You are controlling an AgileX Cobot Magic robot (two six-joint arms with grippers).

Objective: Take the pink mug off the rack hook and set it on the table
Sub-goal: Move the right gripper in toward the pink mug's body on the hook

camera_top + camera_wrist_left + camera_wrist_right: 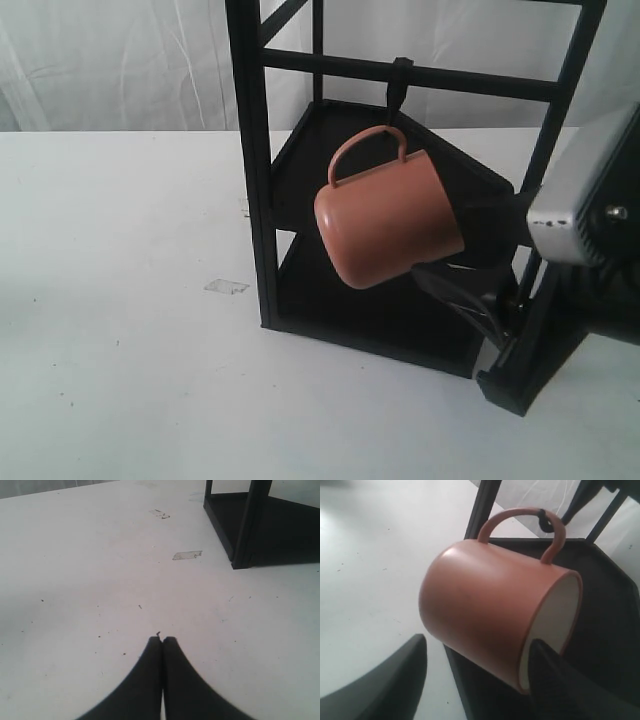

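Note:
The pink mug [385, 220] [485, 605] hangs tilted by its handle from the rack hook [400, 85] [546, 520] on the black rack's crossbar, with its off-white mouth turned toward the right arm. My right gripper [452, 250] [479, 644] is open around the mug's lower wall. One finger reaches just inside the mouth and the other stands well apart outside, under the mug's lower wall. My left gripper [162, 639] is shut on nothing, low over the white table [120, 300] [100, 580]. It does not show in the exterior view.
The tall black rack [250, 150] [250, 525] stands on the table with two dark shelves behind and under the mug. A small clear tape patch [227, 286] [187, 555] lies on the table left of the rack's front post. The right arm's body fills the right edge.

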